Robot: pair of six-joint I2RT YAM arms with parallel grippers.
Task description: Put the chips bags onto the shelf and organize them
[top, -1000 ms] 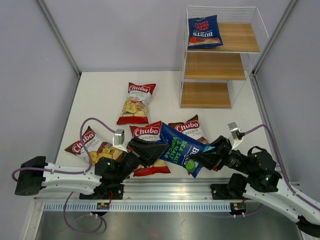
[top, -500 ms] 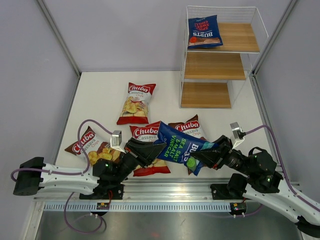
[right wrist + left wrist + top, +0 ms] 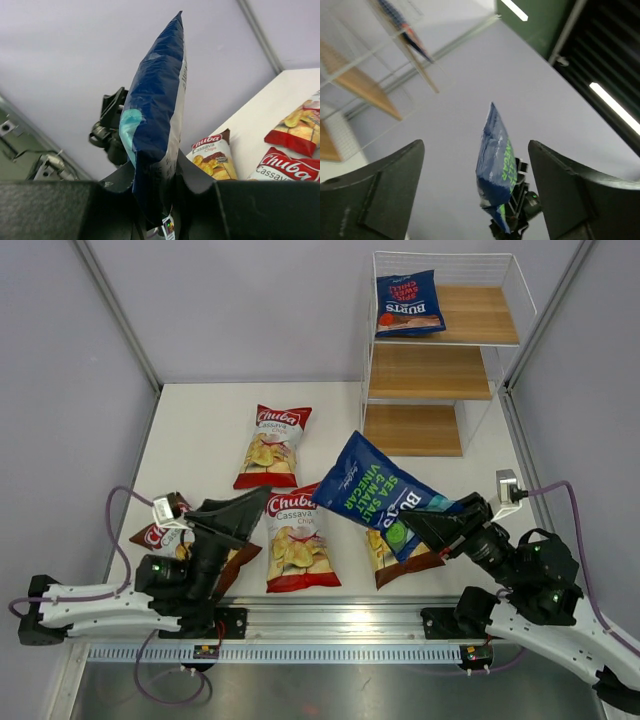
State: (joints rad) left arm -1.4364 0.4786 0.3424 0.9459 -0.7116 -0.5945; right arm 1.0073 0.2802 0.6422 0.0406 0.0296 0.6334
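Now we hold a small glossy dark-blue Burts chips bag (image 3: 375, 495) clear of the white surface (image 3: 200, 440), pinched in our right pincer (image 3: 420, 527) while our left pincer (image 3: 248, 508) hangs spread and empty; next, we judge, comes a carry to the white wire-frame shelf with wooden tiers (image 3: 430, 370).

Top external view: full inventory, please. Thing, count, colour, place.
shelf: 1, white wire, three wooden tiers, far right.
Burts bags: 2, dark blue; one on top tier, other held aloft by right fingers.
red-and-white Chuba bags: 2; one mid-table, one nearer the arms.
brown Chuba bags: 2; one near left, partly under left arm; one near right, partly behind held bag.
table: 1, white.
cables: 2, purple, one per arm.
left fingers: black, open, empty.
right fingers: black, shut on Burts bag.
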